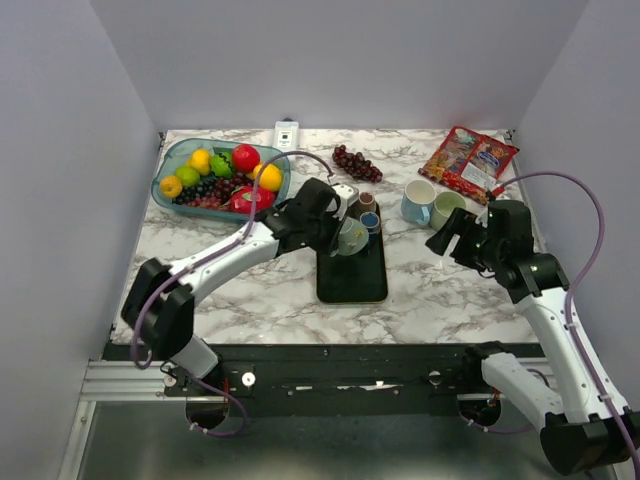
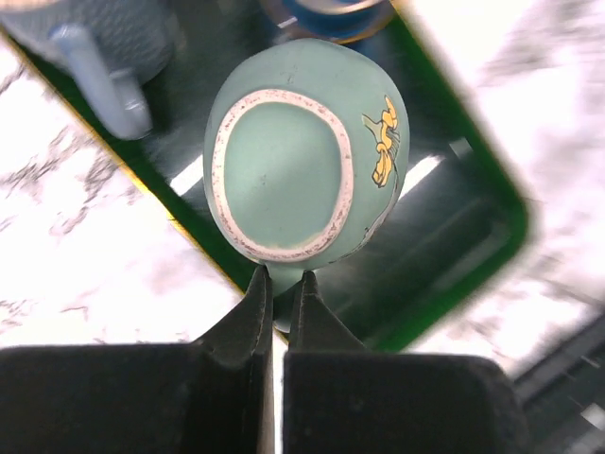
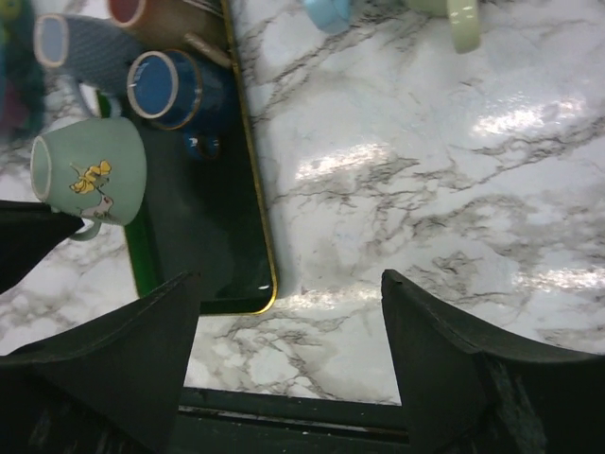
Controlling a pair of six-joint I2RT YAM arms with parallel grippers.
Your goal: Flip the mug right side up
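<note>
A pale green mug with a yellow figure [image 1: 352, 237] is held over the dark green tray [image 1: 352, 285]. My left gripper [image 2: 281, 276] is shut on the mug's handle. The mug's ringed base [image 2: 281, 175] faces the left wrist camera. In the right wrist view the mug [image 3: 90, 180] lies sideways, base to the left, over the tray [image 3: 203, 265]. It does not touch the tray. My right gripper [image 3: 288, 279] is open and empty above the marble table, right of the tray.
A grey-blue mug [image 3: 80, 52], a blue mug [image 3: 175, 87] and a brown mug [image 3: 165, 14] stand at the tray's far end. A light blue mug [image 1: 418, 200] and a pale green mug [image 1: 447, 208] stand to the right. A fruit tray [image 1: 172, 158], grapes [image 1: 357, 163] and a snack packet [image 1: 468, 163] lie behind.
</note>
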